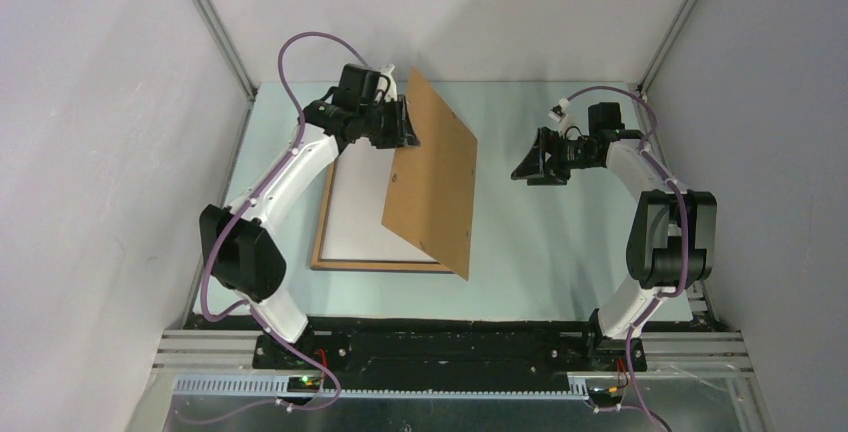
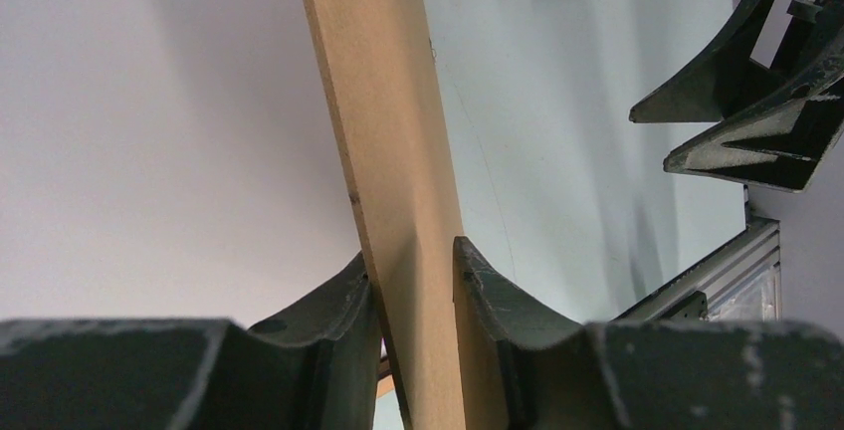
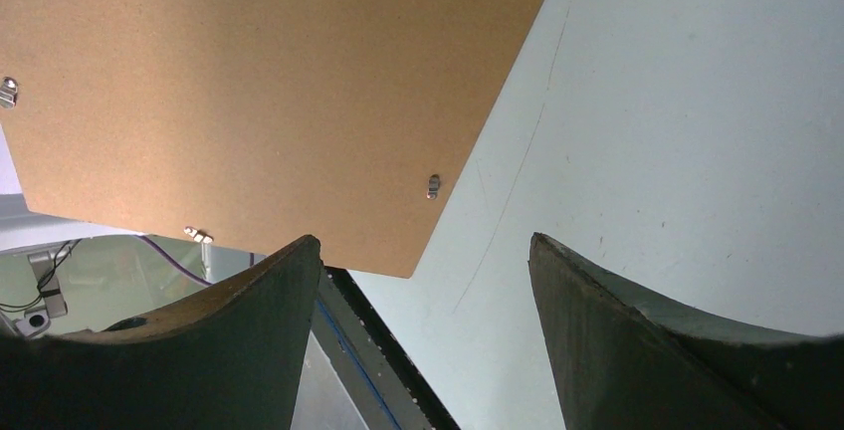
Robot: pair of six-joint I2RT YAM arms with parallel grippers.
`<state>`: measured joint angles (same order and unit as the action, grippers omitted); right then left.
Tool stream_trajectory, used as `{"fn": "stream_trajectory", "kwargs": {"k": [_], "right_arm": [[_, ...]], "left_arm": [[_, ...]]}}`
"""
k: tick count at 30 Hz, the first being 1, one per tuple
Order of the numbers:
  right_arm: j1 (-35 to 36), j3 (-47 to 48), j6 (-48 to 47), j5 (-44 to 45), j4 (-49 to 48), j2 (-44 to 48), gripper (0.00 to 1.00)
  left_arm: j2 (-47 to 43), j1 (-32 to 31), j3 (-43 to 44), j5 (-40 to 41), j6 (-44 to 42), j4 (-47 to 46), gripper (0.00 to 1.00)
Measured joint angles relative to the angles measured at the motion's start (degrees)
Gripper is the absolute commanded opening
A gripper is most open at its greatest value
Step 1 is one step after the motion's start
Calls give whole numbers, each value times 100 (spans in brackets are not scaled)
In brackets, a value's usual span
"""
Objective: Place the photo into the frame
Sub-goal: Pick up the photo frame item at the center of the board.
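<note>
L end effector [image 2: 412,263] pinching backing board [image 2: 383,131], R end effector [image 3: 423,243] open, empty, frame [image 1: 370,266] in top view and partly in L wrist view

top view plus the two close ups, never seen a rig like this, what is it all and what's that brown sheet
Two robot arms stand at the near edge of a table. The top view looks down from above; each close-up comes from a wrist camera. The left gripper is clamped on a brown backing board, tilted up over the frame, which lies flat with a white sheet inside. The right gripper is open and empty.
</note>
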<state>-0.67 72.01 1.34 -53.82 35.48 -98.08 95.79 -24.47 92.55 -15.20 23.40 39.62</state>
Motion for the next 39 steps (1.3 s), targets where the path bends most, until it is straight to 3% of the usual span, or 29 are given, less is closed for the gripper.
{"fn": "stream_trajectory", "kwargs": {"k": [10, 14, 17, 19, 31, 39], "right_arm": [[-66, 0, -7, 0, 0, -2, 80], [-70, 0, -7, 0, 0, -2, 80], [-87, 0, -7, 0, 0, -2, 80], [-94, -2, -7, 0, 0, -2, 80], [-188, -87, -7, -28, -28, -2, 80], [-446, -343, 142, -271, -310, 17, 80]], "left_arm": [[66, 15, 2, -24, 9, 0, 28], [164, 17, 4, -39, 15, 0, 17], [232, 24, 15, -98, 101, -28, 2], [240, 26, 28, -229, 236, -92, 0], [208, 149, 2, -977, 566, -164, 0], [-380, 463, -828, -1707, 1025, -892, 0]]}}
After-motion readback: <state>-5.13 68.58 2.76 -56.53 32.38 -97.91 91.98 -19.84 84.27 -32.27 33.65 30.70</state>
